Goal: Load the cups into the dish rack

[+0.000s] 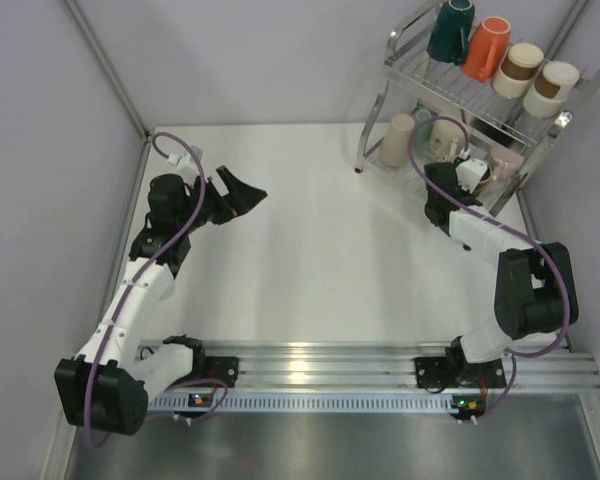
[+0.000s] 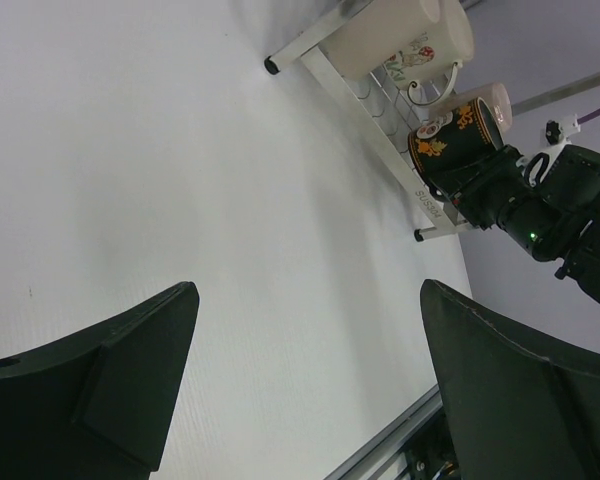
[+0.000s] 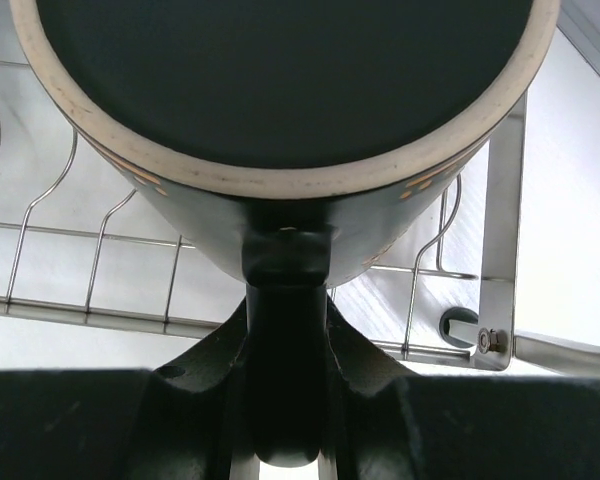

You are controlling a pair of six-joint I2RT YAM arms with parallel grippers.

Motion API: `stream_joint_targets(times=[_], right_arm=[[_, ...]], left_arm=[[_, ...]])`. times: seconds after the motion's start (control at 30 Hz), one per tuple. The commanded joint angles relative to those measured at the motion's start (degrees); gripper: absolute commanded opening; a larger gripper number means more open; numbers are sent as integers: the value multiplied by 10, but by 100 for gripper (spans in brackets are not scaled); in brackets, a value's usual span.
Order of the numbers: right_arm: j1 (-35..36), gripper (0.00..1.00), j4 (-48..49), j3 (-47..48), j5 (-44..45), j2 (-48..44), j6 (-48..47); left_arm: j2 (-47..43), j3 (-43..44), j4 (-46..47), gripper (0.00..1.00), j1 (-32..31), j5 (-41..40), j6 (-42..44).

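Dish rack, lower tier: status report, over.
Left gripper open, empty, over the table. Right gripper shut on dark mug, at dish rack lower tier. Pinkish cup close beside it; nothing else seen in the way.

Rack (image 1: 425,72): chrome wire, two tiers, far right of the table, set at an angle.
Upper tier, in a row: teal cup (image 1: 450,30), orange cup (image 1: 487,48), brown-banded cup (image 1: 518,68), white-and-brown cup (image 1: 553,88).
Lower tier: beige cup (image 1: 399,140), floral mug (image 2: 420,70), pinkish cup (image 2: 490,100).
Black mug (image 2: 452,140) with orange figures and a cream rim is tilted at the lower tier's near end.
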Motion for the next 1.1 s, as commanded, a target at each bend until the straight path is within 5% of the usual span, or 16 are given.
stream_joint_targets(times=[0.0,0.5,1.07], right_arm=[[-14,0,91,41,36,-13,-2],[-21,35,82,33,57,-13,-11],[-21,29,48,14,71,-55,-18]], left_arm=[[-18,24,-1,98,1,-7,9],[-15,23,-1,98,1,-8,8],[-18,21,-1,98,1,-11,5]])
